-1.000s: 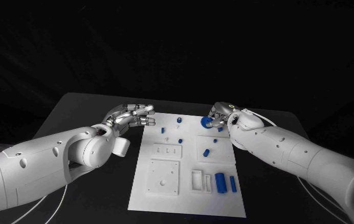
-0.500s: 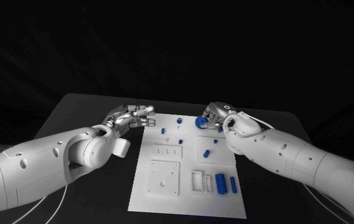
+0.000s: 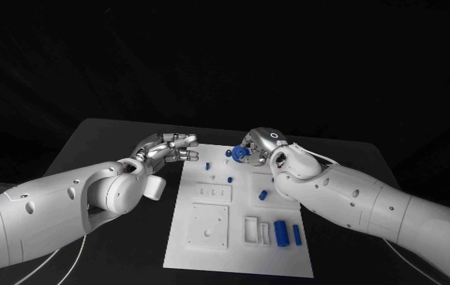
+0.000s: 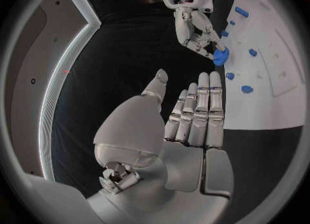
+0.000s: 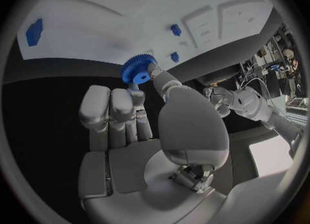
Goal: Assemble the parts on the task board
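My right hand pinches a blue gear betw. thumb and fingers, over the far end of the task board. Left hand holds nothing, fingers loosely out, just off the board's far left corner. On the board: small blue pegs near the gear, longer blue blocks at the near end. I'd say early going, gear not seated, most parts left.

Left hand hovering at the far left, fingers straight and together, thumb apart, holding nothing, right arm reaching in from the right, right hand at the far middle, fingertips pinching a blue gear
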`<act>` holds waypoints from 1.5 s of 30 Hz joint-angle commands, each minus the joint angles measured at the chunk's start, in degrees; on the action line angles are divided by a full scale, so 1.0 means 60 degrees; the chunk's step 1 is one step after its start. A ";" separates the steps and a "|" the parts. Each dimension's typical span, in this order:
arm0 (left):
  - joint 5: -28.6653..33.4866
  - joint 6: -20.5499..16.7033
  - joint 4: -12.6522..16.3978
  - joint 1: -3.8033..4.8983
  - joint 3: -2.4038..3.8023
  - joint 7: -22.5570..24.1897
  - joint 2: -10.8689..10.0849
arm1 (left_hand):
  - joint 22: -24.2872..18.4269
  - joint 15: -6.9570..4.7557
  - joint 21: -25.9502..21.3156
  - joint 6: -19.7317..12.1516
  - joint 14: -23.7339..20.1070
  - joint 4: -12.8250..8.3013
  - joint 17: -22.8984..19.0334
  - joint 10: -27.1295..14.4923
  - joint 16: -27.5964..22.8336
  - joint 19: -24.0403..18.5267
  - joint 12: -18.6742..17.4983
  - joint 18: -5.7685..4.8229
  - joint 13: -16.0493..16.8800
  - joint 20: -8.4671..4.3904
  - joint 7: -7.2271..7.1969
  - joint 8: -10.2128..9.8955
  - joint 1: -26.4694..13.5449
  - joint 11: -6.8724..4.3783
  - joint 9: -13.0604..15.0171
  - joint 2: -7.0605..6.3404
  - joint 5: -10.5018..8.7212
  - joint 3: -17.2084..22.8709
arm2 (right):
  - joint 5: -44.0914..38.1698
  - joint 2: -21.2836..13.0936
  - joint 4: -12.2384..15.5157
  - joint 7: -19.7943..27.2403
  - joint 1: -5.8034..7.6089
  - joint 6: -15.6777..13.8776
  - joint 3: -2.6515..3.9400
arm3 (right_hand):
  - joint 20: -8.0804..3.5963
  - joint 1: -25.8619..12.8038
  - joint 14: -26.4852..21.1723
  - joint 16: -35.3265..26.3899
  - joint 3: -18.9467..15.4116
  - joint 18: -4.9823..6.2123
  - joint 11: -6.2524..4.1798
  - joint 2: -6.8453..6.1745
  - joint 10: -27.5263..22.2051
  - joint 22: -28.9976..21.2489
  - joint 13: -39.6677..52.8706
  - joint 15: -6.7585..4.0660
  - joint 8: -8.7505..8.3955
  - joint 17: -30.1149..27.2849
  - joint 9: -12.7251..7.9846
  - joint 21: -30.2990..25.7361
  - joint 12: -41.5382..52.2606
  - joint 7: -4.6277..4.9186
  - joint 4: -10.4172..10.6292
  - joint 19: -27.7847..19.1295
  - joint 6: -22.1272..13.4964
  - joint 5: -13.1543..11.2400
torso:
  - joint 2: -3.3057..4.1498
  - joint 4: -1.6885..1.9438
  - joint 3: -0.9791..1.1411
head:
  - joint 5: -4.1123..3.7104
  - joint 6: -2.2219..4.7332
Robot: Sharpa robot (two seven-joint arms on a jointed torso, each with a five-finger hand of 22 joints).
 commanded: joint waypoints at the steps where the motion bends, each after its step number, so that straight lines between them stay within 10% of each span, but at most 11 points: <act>1: -0.0085 0.0130 0.0033 0.0008 0.0009 0.0046 0.0017 | -0.0012 -0.0012 0.0057 -0.0021 -0.0039 -0.0033 -0.0013 -0.0034 0.0039 -0.0053 -0.0040 0.0055 0.0011 -0.0002 -0.0006 -0.0009 -0.0053 0.0000 0.0009 0.0004 0.0028 0.0024 | -0.0494 0.0132 -0.0025 -0.0380 0.0030 -0.0097 -0.0077 | -0.0041 0.0021 -0.0019 0.0031 0.0031 -0.0112 -0.0014 -0.0103 0.0029 0.1289 -0.0003 -0.0047 0.0049 -0.0022 0.0044 0.0022 -0.0002 -0.0192 0.0087 0.0085 0.0622 0.0009 | -0.0002 0.0023 -0.0011 | 0.0003 -0.0001; 12: -0.0102 0.0149 -0.0004 0.0009 0.0009 0.0051 0.0068 | -0.0012 -0.0012 0.0057 -0.0021 -0.0039 -0.0033 -0.0013 -0.0034 0.0039 -0.0053 -0.0040 0.0055 0.0011 -0.0002 -0.0006 -0.0009 -0.0053 0.0000 0.0009 0.0004 0.0028 0.0024 | -0.0568 0.0777 -0.0537 -0.0451 0.0050 0.0021 -0.0370 | -0.0047 0.0048 -0.0024 0.0013 0.0106 -0.0111 -0.0012 -0.0137 0.0016 0.1285 -0.0004 -0.0054 0.0042 -0.0042 0.0040 0.0005 -0.0024 -0.0183 0.0122 0.0083 0.0598 -0.0011 | 0.0002 0.0041 -0.0008 | 0.0018 0.0003; 37: -0.0103 0.0185 -0.0075 0.0008 0.0010 0.0049 0.0180 | -0.0017 -0.0012 0.0068 0.0001 -0.0041 -0.0026 -0.0014 -0.0034 0.0039 -0.0056 -0.0041 0.0054 0.0011 -0.0003 -0.0013 -0.0009 -0.0074 -0.0001 0.0009 0.0013 0.0026 0.0030 | -0.0405 0.1646 -0.1728 -0.0188 0.0045 0.0478 -0.0591 | -0.0055 -0.0001 -0.0040 -0.0059 0.0069 -0.0111 0.0020 -0.0151 -0.0057 0.1265 -0.0047 -0.0050 0.0039 -0.0095 0.0025 -0.0095 -0.0114 -0.0123 0.0129 0.0071 0.0392 0.0118 | 0.0003 0.0031 0.0001 | 0.0072 0.0047; 45: -0.0103 0.0185 -0.0084 0.0008 0.0010 0.0042 0.0192 | -0.0017 -0.0012 0.0068 0.0001 -0.0041 -0.0026 -0.0014 -0.0034 0.0039 -0.0056 -0.0041 0.0054 0.0011 -0.0003 -0.0013 -0.0009 -0.0074 -0.0001 0.0009 0.0013 0.0026 0.0030 | -0.0179 0.1763 -0.1904 -0.0024 0.0044 0.0509 -0.0655 | 0.0048 -0.0153 -0.0056 -0.0185 -0.0288 -0.0052 0.0142 -0.0229 -0.0206 0.1228 -0.0226 0.0062 0.0043 -0.0180 -0.0011 -0.0289 -0.0330 0.0113 0.0254 0.0060 -0.0474 -0.0128 | 0.0004 0.0012 0.0010 | 0.0101 0.0060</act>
